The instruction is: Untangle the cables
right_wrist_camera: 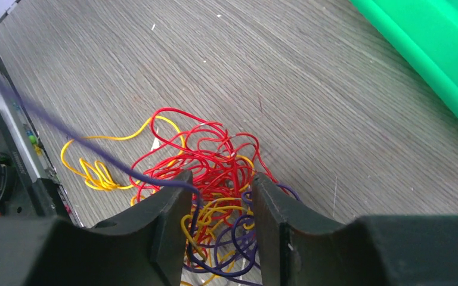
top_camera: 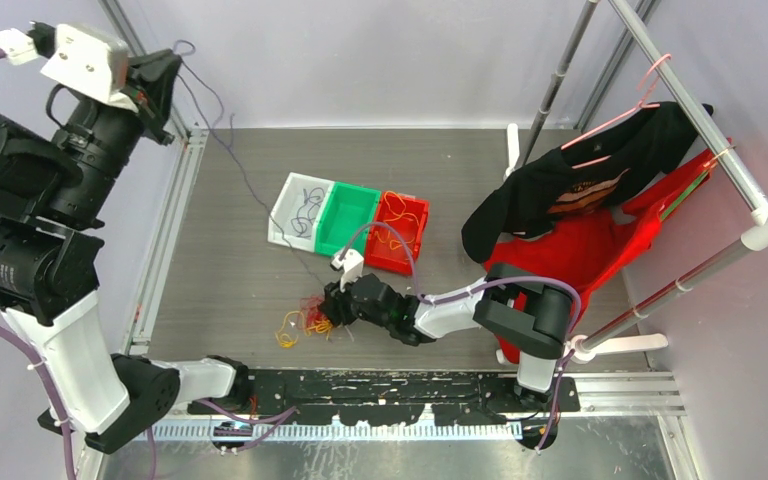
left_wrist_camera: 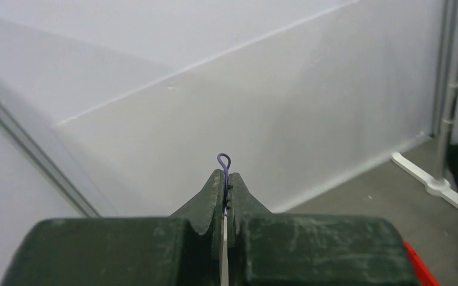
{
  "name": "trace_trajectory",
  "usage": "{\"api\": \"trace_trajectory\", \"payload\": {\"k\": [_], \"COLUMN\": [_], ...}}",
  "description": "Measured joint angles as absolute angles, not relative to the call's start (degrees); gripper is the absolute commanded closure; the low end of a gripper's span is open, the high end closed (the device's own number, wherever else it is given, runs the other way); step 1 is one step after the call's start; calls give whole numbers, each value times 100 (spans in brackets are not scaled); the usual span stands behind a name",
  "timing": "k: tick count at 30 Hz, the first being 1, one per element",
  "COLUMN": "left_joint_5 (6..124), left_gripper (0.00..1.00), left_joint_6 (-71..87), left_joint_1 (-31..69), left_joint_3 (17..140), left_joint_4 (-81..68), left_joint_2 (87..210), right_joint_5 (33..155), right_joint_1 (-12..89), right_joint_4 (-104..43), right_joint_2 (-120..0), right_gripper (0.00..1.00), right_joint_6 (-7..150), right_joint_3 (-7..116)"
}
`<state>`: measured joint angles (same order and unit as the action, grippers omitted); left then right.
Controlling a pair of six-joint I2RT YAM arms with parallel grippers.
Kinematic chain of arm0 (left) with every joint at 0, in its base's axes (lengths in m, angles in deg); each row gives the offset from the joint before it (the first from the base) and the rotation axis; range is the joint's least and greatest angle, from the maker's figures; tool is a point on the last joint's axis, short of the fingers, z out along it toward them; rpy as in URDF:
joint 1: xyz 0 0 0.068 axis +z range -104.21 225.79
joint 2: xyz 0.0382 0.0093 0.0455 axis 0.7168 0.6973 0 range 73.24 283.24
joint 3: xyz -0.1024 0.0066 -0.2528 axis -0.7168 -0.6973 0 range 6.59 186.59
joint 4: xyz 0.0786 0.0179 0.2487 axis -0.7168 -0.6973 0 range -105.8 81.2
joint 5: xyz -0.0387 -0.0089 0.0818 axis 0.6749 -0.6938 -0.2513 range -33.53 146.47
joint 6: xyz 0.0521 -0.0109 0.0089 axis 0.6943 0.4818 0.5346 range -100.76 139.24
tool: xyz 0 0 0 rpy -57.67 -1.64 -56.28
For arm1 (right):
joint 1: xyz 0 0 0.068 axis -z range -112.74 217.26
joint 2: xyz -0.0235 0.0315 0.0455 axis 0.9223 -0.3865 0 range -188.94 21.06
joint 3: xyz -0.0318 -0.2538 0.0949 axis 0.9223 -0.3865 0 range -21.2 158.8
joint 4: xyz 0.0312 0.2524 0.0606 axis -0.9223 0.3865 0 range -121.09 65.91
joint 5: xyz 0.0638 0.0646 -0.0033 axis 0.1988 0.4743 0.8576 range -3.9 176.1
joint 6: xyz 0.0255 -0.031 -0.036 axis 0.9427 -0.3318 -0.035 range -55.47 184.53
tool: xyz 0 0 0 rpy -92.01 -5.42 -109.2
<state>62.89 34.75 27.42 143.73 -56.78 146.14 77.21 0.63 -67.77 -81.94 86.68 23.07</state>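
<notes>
The cables (top_camera: 312, 315) lie as a fist-sized tangle of red, yellow and purple strands (right_wrist_camera: 214, 155) on the wood-grain table, with a yellow loop (right_wrist_camera: 95, 173) trailing to the left. My right gripper (right_wrist_camera: 222, 179) is down on the tangle (top_camera: 338, 305), its jaws opening, with strands lying loosely between them. One purple cable (top_camera: 232, 150) rises from the tangle over the right gripper's left finger (right_wrist_camera: 167, 196) to my left gripper (top_camera: 172, 70), raised high at the far left. That left gripper (left_wrist_camera: 225, 174) is shut on it, a small purple loop (left_wrist_camera: 223, 161) poking past the tips.
Three bins stand in a row behind the tangle: white (top_camera: 282, 205) with purple strands, green (top_camera: 332, 232), and red (top_camera: 422, 215) with orange strands. A clothes rack with black and red garments (top_camera: 580, 190) fills the right side. The green bin's edge (right_wrist_camera: 429, 53) is near the right gripper.
</notes>
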Motion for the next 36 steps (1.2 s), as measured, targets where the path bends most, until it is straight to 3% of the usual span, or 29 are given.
{"api": "trace_trajectory", "payload": {"k": [24,33,36], "left_joint_5": [4883,5008,5183], "left_gripper": [100,100,100], "left_joint_6": [4207,4237,4207], "left_joint_1": [2742,2742,2742], "left_joint_3": [13883,14465,14100], "left_joint_4": [-1923,-1556,-1628], "left_joint_2": [14446,14802,14634], "right_joint_5": [7654,7586,7564], "right_joint_1": [63,63,63], "right_joint_4": [-6968,-7033,-6821], "right_joint_2": [-8002,-7805,-7532], "right_gripper": [38,28,25], "right_joint_6": [9024,9040,8972], "right_joint_3": [1745,1571,1584]}}
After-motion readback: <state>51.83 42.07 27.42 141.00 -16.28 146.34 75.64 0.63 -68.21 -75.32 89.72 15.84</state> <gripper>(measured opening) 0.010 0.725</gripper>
